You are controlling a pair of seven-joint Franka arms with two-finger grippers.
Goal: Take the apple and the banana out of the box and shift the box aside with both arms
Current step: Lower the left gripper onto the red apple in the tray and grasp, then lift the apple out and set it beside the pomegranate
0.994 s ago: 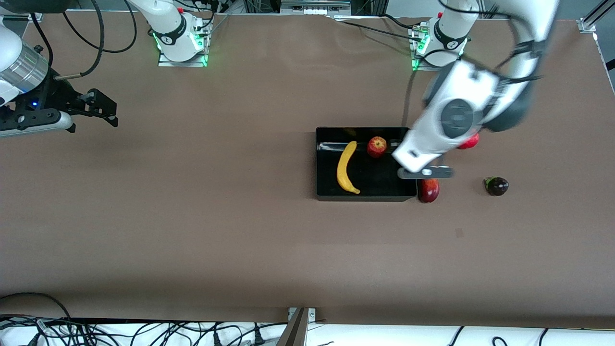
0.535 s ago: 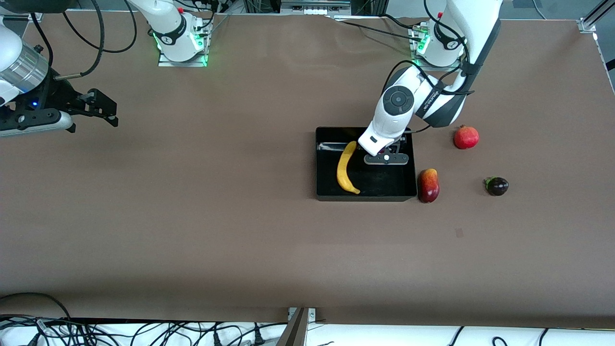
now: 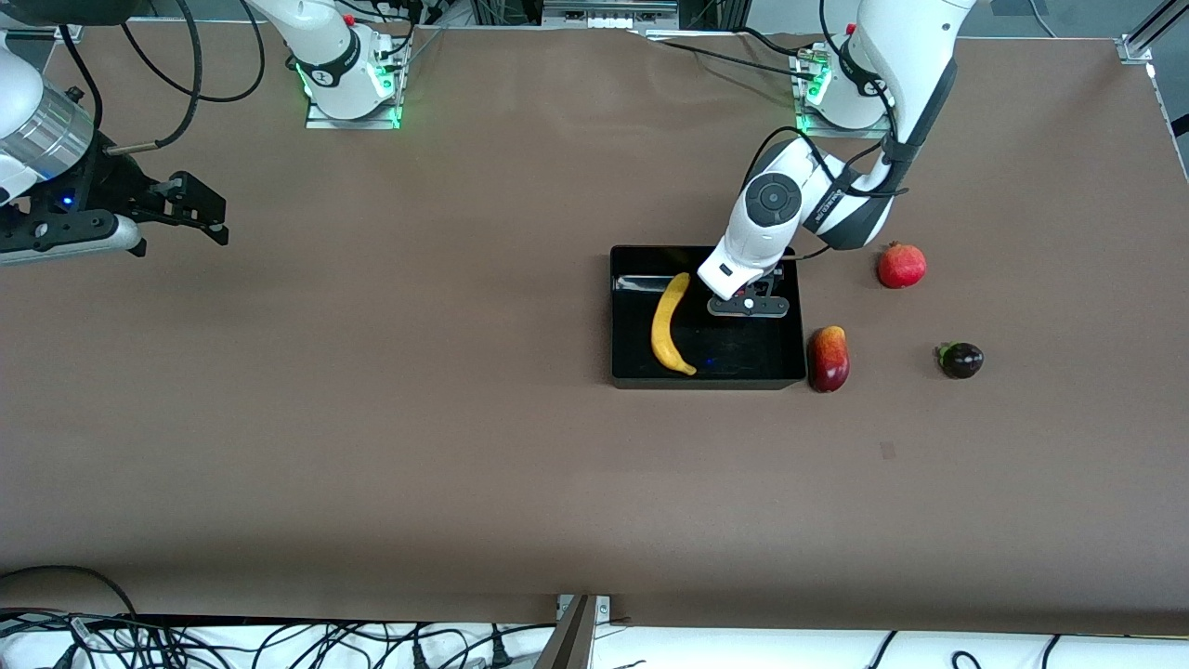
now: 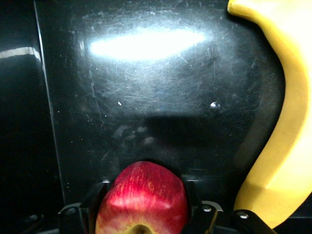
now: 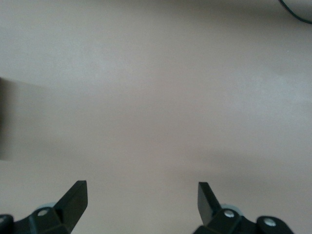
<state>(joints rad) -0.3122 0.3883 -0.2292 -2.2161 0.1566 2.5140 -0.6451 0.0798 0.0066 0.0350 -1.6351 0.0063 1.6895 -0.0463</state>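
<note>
Left arm (image 3: 841, 200) swung in from over table edge of box (image 3: 708, 372), now low inside it. Left gripper (image 3: 749, 305) come down over apple (image 4: 142, 200), fingers (image 4: 95, 204) straddling it; apple gone from front view, hidden beneath wrist. Pomegranate (image 3: 901, 265) uncovered again. Little motion in last half second, slight settle only.

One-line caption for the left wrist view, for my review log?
Left claw closed around the red apple inside the black box, with the banana lying beside it.
</note>
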